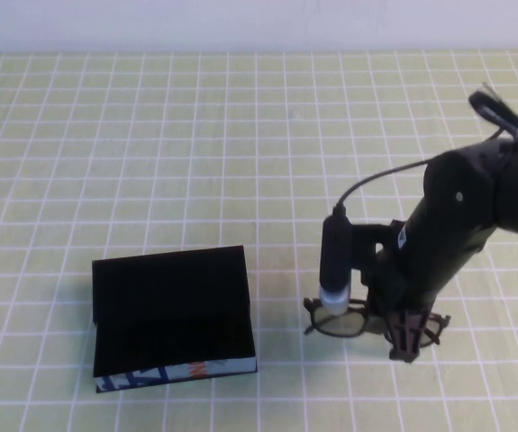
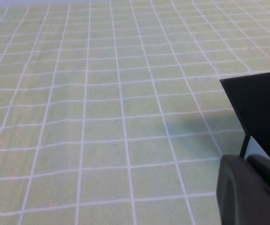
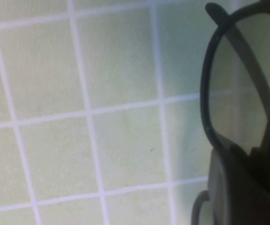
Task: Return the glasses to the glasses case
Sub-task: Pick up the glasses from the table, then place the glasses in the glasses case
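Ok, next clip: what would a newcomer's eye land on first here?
The black right arm, reaching down over the glasses at the table's front right, with the right gripper down on their frame. Next, the glasses case lying open to their left, its blue-grey patterned edge with an orange mark facing the camera. The left gripper only shows as a dark shape at the corner of its own wrist view, near the case.
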Controlling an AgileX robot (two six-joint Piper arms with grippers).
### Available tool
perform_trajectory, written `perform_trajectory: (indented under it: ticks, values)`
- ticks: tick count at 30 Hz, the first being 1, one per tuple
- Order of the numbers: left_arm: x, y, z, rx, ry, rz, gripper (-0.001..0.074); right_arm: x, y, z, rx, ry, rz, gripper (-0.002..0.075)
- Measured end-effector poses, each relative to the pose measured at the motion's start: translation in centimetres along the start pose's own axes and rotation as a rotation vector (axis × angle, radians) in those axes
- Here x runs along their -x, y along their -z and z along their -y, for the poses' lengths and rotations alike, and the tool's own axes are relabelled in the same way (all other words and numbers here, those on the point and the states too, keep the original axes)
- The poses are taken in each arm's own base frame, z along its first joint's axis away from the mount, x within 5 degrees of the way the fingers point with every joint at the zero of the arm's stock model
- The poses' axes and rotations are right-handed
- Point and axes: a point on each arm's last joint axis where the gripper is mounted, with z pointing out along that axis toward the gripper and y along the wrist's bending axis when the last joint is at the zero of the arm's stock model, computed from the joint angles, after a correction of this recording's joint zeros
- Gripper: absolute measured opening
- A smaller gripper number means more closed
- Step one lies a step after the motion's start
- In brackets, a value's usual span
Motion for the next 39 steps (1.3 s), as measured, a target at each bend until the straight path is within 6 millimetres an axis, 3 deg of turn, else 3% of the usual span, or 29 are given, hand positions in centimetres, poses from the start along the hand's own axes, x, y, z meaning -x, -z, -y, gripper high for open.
perform_trajectory:
  ticks: [6, 12, 14, 19, 24, 30, 39]
  values:
    - [0.0, 0.0, 0.0, 0.000, 0.000, 0.000, -0.0003, 2.7, 3.9, 0.8, 0.002, 0.000, 0.119, 0.0040]
    - [0.0, 0.0, 0.0, -0.001, 0.012, 0.000, -0.0003, 7.6, 7.6, -0.2, -0.022, 0.085, 0.269, 0.0040]
    - [0.0, 0.0, 0.0, -0.001, 0.012, 0.000, -0.0003, 9.4, 7.9, -0.8, -0.016, 0.125, 0.299, 0.0040]
    - [0.0, 0.0, 0.0, -0.002, 0.016, 0.000, -0.0003, 13.3, 6.7, -2.2, 0.019, 0.213, 0.318, 0.0040]
    - [0.0, 0.0, 0.0, -0.002, 0.016, 0.000, -0.0003, 16.0, 3.7, -3.1, 0.064, 0.270, 0.293, 0.0040]
    - [0.0, 0.0, 0.0, -0.002, 0.017, 0.000, -0.0003, 16.6, 1.2, -3.1, 0.096, 0.271, 0.260, 0.0040]
    - [0.0, 0.0, 0.0, -0.002, 0.017, 0.000, -0.0003, 16.9, -0.4, -2.7, 0.089, 0.280, 0.260, 0.0040]
